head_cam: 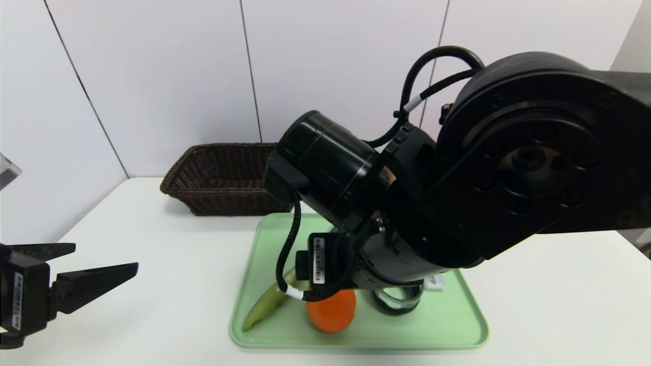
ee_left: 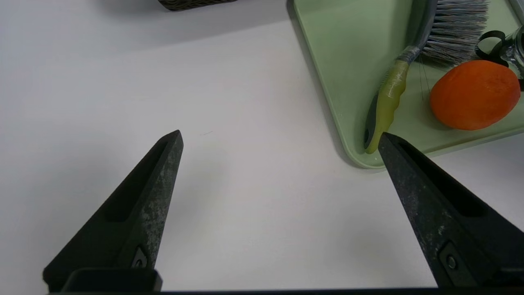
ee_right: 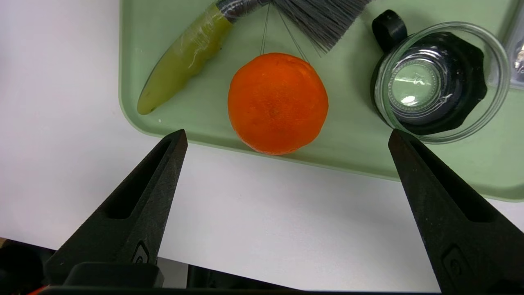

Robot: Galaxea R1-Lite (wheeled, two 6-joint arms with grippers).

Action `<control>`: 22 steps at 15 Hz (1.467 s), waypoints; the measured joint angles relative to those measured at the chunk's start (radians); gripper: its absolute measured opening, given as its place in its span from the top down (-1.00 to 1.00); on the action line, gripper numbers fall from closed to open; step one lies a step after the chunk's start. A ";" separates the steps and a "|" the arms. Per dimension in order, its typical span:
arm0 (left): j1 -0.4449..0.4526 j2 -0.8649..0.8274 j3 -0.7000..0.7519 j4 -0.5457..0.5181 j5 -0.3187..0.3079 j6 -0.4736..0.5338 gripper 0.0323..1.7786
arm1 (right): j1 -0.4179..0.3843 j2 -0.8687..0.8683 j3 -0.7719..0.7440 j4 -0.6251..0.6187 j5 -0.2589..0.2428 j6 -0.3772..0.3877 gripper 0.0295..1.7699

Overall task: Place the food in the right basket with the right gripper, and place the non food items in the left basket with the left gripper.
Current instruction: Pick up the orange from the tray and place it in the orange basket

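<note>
An orange lies near the front edge of the green tray. My right gripper hovers open above that edge, with the orange just beyond its fingertips and nothing between them. Beside the orange lie a brush with a yellow-green handle and an open glass jar with a black holder and handle. My left gripper stands open and empty over the bare table, left of the tray. The dark wicker left basket sits behind the tray. The right basket is hidden behind my right arm.
My right arm fills the middle and right of the head view and covers much of the tray. A small packet lies at the tray's edge past the jar. White table stretches between the left gripper and the tray.
</note>
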 joint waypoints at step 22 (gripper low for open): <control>-0.027 0.031 -0.002 0.002 0.004 -0.004 -0.90 | -0.034 0.178 0.000 -0.029 0.063 -0.004 -0.92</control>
